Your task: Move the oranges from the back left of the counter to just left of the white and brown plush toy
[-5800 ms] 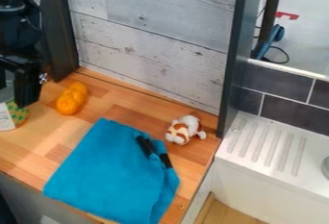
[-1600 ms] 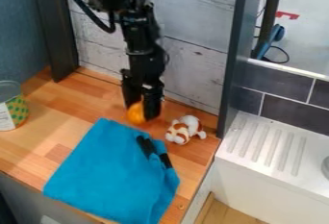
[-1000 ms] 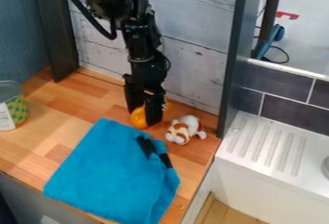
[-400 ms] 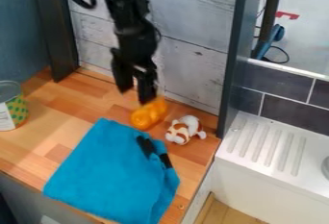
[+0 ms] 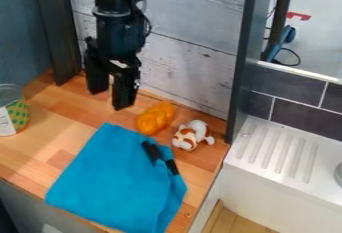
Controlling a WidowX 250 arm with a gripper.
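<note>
My gripper (image 5: 108,98) hangs over the back of the wooden counter, open and empty, up and to the left of an orange braided loaf-like toy (image 5: 155,118). That orange toy lies by the upper right edge of a blue cloth (image 5: 117,179), which is spread flat with two black strips near its right corner. Just right of the orange toy rests a small white and brown plush animal (image 5: 193,135).
A can with a green and yellow label (image 5: 15,113) stands at the counter's left edge. Behind the counter (image 5: 63,122) is a grey plank wall (image 5: 180,67), with dark posts on both sides. A white ridged sink unit (image 5: 284,157) lies to the right.
The orange toy has gone from the back left of the counter to beside the plush animal. My gripper, last around it, has let go, risen and moved left.
</note>
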